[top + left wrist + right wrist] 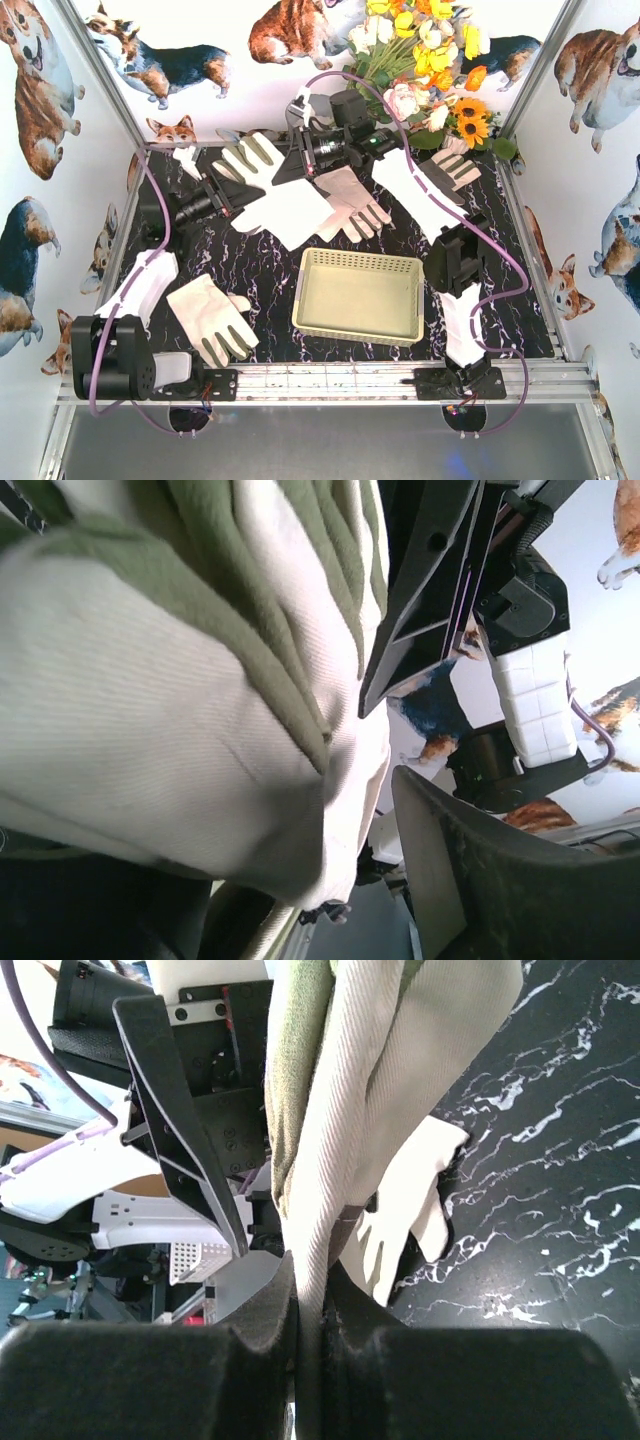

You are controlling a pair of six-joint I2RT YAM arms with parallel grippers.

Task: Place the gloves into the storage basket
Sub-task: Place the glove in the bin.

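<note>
Glove (350, 1110) cloth is pinched in my right claw (308, 1325), pressed together on it, at the far middle of the desk (265, 280). My left claw (385, 742) stands spread beside that glove. The basket (362, 262) sits nearer, right of centre.

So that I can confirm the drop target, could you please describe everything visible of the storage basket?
The storage basket is a shallow, pale yellow-cream rectangular tray, plastic by its look, with perforated lattice walls and a plain floor. It sits upright and empty on the black marbled table, right of centre, near the front edge. In view, only the table touches it.
</note>
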